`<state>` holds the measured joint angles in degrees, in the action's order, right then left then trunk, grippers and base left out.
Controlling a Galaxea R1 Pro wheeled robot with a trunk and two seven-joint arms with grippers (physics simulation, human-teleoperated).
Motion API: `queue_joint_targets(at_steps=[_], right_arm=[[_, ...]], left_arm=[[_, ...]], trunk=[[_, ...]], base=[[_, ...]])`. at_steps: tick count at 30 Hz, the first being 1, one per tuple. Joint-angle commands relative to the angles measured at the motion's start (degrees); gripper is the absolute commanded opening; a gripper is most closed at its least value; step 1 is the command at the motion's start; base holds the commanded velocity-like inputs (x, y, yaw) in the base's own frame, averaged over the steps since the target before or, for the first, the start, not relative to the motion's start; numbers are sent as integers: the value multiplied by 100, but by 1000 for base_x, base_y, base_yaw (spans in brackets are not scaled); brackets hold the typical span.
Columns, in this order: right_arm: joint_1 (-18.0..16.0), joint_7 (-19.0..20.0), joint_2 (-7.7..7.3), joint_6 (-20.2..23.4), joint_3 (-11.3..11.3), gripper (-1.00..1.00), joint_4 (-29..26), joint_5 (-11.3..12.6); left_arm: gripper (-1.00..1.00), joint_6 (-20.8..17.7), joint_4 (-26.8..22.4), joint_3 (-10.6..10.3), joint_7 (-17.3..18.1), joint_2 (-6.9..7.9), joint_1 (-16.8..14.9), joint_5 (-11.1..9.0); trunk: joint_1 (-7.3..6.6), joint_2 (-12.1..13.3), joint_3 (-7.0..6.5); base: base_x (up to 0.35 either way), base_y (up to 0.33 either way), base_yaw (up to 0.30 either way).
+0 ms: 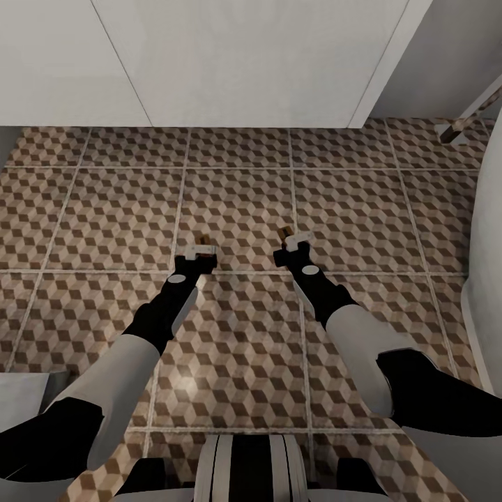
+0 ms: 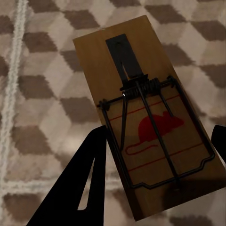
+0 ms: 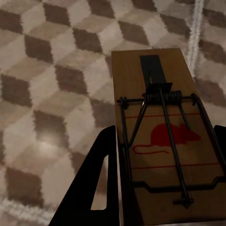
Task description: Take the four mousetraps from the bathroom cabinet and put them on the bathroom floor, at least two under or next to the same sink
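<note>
The robot's striped trunk (image 1: 249, 468) sits at the near edge of the head view, with both arms reaching forward and down over the bathroom floor (image 1: 104, 209) and its cube-patterned tiles. The left gripper (image 1: 201, 248) is closed on a mousetrap (image 2: 146, 117); in the left wrist view the wooden board lies clamped between the two dark fingers (image 2: 80, 183), its wire spring and red mouse mark facing the camera, tiles behind it. The right gripper (image 1: 295, 240) likewise clasps a second mousetrap (image 3: 165, 136), held between its fingers (image 3: 96, 183) with the same printed face showing. From the head, only small brown tips of each board peep past the fingertips, and whether either board touches the tiles cannot be told. At the right edge curves a white rounded fixture (image 1: 488, 279). A pale surface (image 1: 21, 394) juts in at the near left. Beyond the grippers stands a white cabinet (image 1: 230, 63), and a slim pale bar (image 1: 468, 115) leans at the far right corner.
</note>
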<state>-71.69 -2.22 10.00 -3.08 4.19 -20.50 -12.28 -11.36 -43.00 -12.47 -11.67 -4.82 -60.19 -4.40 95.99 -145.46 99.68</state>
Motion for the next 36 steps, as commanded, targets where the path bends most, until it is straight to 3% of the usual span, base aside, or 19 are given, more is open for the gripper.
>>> queue_joint_targets(at_steps=[1, 29, 36], right_arm=[[-3, -19, 0, -13, 7, -100, 3, -37], [-3, -25, 0, -9, 3, -100, -216, -46], [-3, -25, 0, -9, 3, -100, -217, -46]], left_arm=[[-100, -26, -22, -27, -42, 6, -2, -35], [-100, -36, -111, -28, -95, 8, -2, -34], [-100, -33, -113, -28, -91, 8, -2, -29]], trunk=[[-1, -1, 3], [-1, -1, 3], [17, -10, 158]], base=[[0, 0, 0], [0, 0, 0], [0, 0, 0]])
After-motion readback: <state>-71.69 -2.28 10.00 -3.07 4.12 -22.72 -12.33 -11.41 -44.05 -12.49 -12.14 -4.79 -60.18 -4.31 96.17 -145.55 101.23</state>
